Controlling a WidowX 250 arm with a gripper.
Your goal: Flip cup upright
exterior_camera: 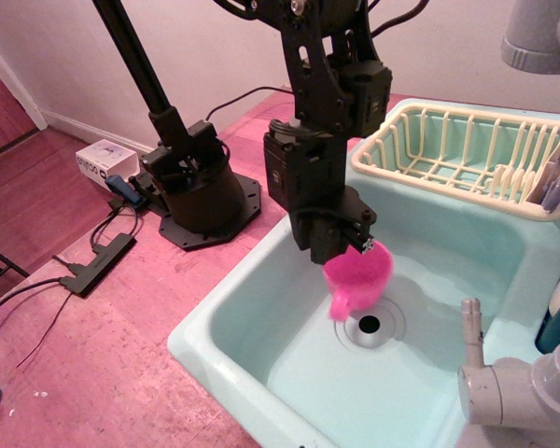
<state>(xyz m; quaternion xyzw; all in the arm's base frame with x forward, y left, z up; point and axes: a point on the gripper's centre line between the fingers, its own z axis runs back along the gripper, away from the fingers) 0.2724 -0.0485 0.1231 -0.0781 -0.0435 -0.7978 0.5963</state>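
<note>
Hand (353, 245) clamps the pink cup (359, 275) by its rim, above the sink (261, 308) drain (368, 324).

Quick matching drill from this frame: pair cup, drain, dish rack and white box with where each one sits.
Things:
1. cup
2. drain
3. dish rack
4. white box

Places:
A. on the floor beside the arm's base
B. held in the gripper above the sink basin
C. on the counter behind the sink
D. in the sink bottom

Pairs: 1-B, 2-D, 3-C, 4-A
</note>
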